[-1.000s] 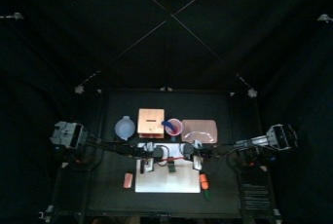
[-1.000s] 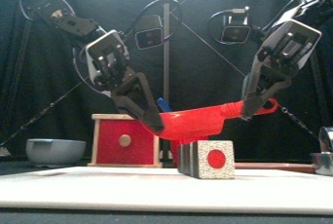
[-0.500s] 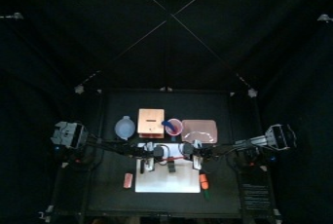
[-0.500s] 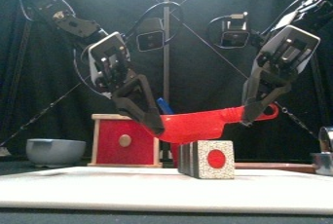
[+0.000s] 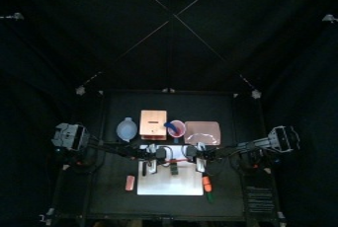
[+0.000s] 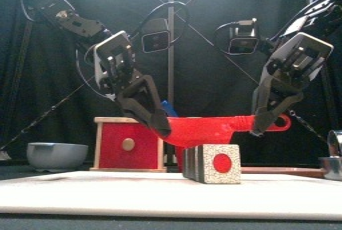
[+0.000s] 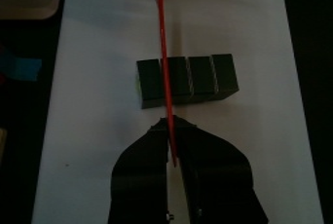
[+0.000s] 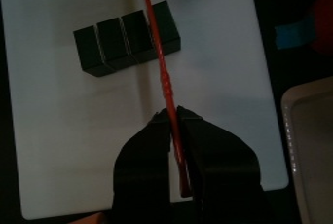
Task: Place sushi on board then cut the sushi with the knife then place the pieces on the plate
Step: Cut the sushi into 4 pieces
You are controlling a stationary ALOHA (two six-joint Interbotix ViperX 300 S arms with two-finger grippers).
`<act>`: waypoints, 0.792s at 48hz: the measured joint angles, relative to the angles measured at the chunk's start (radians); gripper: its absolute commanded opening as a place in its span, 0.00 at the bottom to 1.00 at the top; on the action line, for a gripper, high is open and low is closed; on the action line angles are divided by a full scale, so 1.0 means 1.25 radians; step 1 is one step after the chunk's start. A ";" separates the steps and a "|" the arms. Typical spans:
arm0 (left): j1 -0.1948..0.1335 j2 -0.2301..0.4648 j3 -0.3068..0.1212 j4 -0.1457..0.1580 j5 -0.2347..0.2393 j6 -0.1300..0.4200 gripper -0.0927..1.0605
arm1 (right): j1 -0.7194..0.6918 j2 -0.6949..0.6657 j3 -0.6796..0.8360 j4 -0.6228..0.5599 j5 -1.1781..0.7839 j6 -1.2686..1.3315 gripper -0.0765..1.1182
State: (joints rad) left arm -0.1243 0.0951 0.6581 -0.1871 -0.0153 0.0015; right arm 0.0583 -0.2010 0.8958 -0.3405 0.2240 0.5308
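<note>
Your booth: dark on every side.
Behind the small black table [image 5: 113, 203] you see the black back curtain [image 5: 169, 24], hanging in folds; more black curtain flanks the table.

Wooden box [image 6: 128, 144] w/ red drawer front stood at back, blue-grey bowl [image 6: 56, 155] just left; orange item [image 5: 129, 182], poss. toy food, front-right.

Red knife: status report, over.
Left gripper, right gripper both shut on red toy knife. Blade over dark green sushi roll on white cutting board, uncut. Nothing blocking.
</note>
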 measured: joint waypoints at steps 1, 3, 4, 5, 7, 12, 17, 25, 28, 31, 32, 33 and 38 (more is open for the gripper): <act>0.000 0.000 0.000 -0.001 0.000 -0.001 0.44 | 0.000 0.000 0.000 0.000 0.000 0.000 0.34; -0.001 0.000 0.000 -0.001 0.001 -0.001 0.44 | 0.000 0.000 0.000 -0.001 0.000 0.000 0.34; -0.001 0.000 0.000 -0.001 0.001 -0.001 0.44 | 0.000 0.000 0.000 -0.001 0.000 0.000 0.34; -0.001 0.000 0.000 -0.001 0.001 -0.001 0.44 | 0.000 0.000 0.000 -0.001 0.000 -0.001 0.34; -0.001 0.000 0.000 -0.002 0.002 0.000 0.44 | 0.000 0.000 -0.001 -0.001 0.000 -0.001 0.34; -0.001 0.000 0.000 -0.004 0.005 -0.001 0.44 | 0.000 0.000 -0.001 -0.001 0.000 0.000 0.34; -0.002 0.000 0.000 -0.005 0.006 -0.001 0.44 | 0.000 0.006 -0.001 -0.002 0.000 -0.001 0.34; -0.001 0.007 -0.001 -0.005 0.006 -0.001 0.44 | 0.000 0.017 -0.001 0.000 -0.001 -0.001 0.34; -0.001 0.010 -0.001 -0.006 0.006 -0.001 0.44 | 0.000 0.018 -0.001 -0.001 -0.001 -0.001 0.34; -0.001 0.012 -0.002 -0.006 0.007 -0.001 0.44 | 0.000 0.021 -0.001 0.000 -0.001 -0.001 0.34; -0.001 0.013 -0.001 -0.006 0.007 -0.002 0.44 | 0.001 0.022 -0.001 0.000 -0.001 -0.001 0.34; -0.002 0.013 -0.001 -0.006 0.006 -0.002 0.44 | 0.000 0.023 -0.001 0.000 -0.001 0.000 0.34; -0.001 0.023 -0.002 -0.007 0.002 -0.001 0.44 | 0.000 0.034 -0.002 0.001 -0.001 0.000 0.34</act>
State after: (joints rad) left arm -0.1258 0.1243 0.6550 -0.1963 -0.0123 0.0000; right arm 0.0583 -0.1580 0.8928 -0.3390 0.2224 0.5308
